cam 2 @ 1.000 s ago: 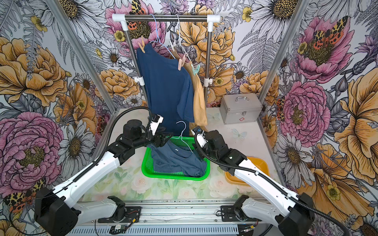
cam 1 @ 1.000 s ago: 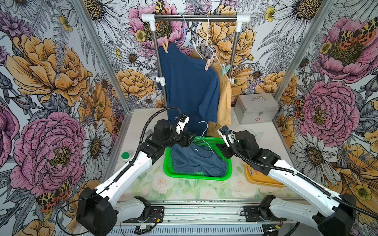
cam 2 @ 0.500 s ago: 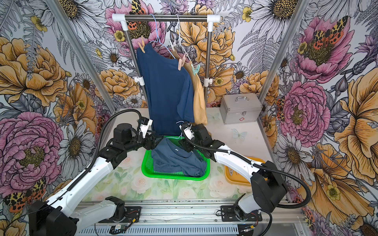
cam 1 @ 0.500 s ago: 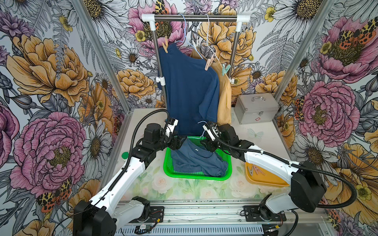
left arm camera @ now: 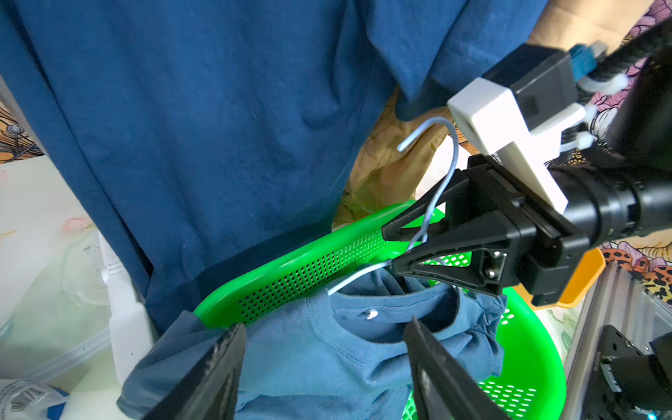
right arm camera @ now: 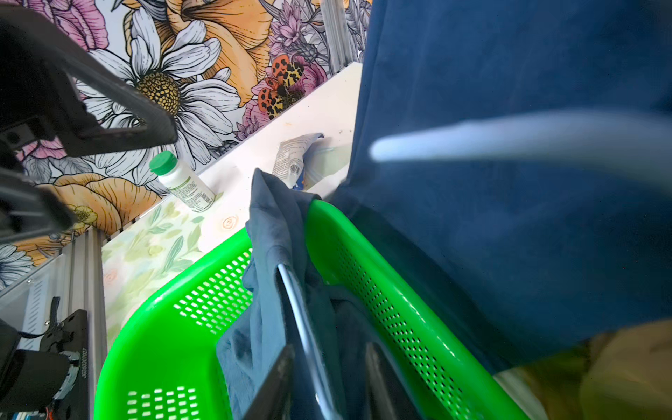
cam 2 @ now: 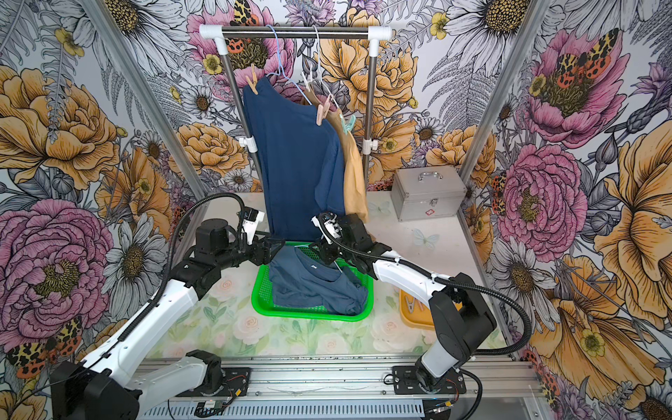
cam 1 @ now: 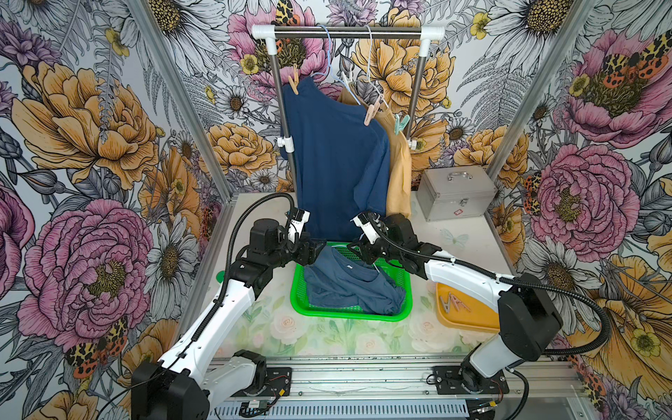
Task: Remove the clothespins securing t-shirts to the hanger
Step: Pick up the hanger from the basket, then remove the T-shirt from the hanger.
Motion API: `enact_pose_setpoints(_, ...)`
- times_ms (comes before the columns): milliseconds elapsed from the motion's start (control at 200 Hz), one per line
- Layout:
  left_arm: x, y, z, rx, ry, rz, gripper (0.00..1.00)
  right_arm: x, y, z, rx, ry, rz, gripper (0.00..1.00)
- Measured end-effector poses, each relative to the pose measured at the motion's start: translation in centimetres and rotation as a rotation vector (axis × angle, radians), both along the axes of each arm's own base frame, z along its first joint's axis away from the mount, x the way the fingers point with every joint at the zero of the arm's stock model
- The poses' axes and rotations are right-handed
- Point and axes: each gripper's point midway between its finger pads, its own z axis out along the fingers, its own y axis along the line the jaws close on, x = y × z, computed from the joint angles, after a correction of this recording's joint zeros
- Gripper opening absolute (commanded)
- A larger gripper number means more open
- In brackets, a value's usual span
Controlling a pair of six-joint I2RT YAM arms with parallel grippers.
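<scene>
A navy t-shirt [cam 1: 334, 156] and a tan t-shirt [cam 1: 398, 174] hang on the rail, pegged with peach [cam 1: 294, 82], pink [cam 1: 371, 112] and mint [cam 1: 400, 122] clothespins. A slate-blue t-shirt [cam 1: 349, 287] lies crumpled in the green basket, still on its pale wire hanger [left arm camera: 436, 189]. My left gripper [left arm camera: 323, 363] is open at the basket's left end, its fingers either side of that shirt's shoulder. My right gripper [left arm camera: 391, 247] has the hanger's neck between narrowly parted fingers, and green shows through the gap. In the right wrist view the wire [right arm camera: 309, 349] runs between the fingers.
The green basket [cam 1: 349, 316] sits mid-table under the hanging shirts. A yellow tray [cam 1: 469, 320] to its right holds loose clothespins [cam 1: 452, 302]. A silver case [cam 1: 454, 192] stands at the back right, and a green-capped bottle [right arm camera: 182, 182] stands left of the basket. The rack's posts [cam 1: 287, 138] flank the shirts.
My right gripper swung left from beside the basket to the hanger's neck and narrowed its jaws around it. My left gripper drew back a little to the basket's left end.
</scene>
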Motion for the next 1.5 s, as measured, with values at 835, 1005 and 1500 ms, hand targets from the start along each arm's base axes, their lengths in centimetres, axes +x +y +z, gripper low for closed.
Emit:
enact_pose_setpoints(835,-1.7,0.1,2.9,-0.022,-0.102,-0.094,0.78,-5.4,-0.8,10.8,0.055,-0.242,0.084,0.0)
enact_pose_setpoints(1005,-1.1,0.6,5.3,-0.016,-0.165,-0.131,0.8,-6.2,-2.4,13.8,0.046,-0.297,0.102,0.0)
enact_pose_setpoints(1500,0.5,2.9,4.3,0.143,-0.251,-0.184,0.79,-7.3,-4.9,17.0,0.007,-0.339,0.206,0.0)
